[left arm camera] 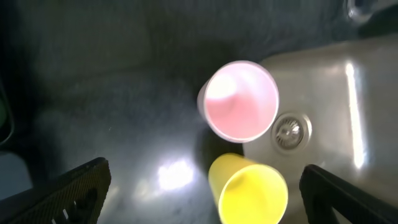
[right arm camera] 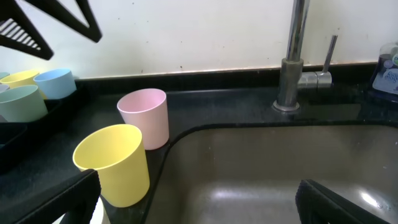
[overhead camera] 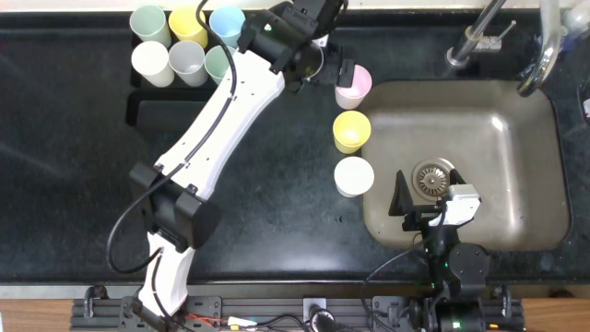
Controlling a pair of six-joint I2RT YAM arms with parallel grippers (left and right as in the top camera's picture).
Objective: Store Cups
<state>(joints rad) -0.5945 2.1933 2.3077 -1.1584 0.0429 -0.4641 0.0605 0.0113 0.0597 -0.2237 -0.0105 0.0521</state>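
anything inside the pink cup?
Nothing: the left wrist view looks straight down into the pink cup and shows its bare bottom. The patch of counter beneath it is covered by the cup.

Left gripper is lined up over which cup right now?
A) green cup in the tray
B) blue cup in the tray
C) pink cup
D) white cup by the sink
C: the left wrist view has the pink cup centred in the gap of the open left gripper. The yellow cup stands next to it, off centre.
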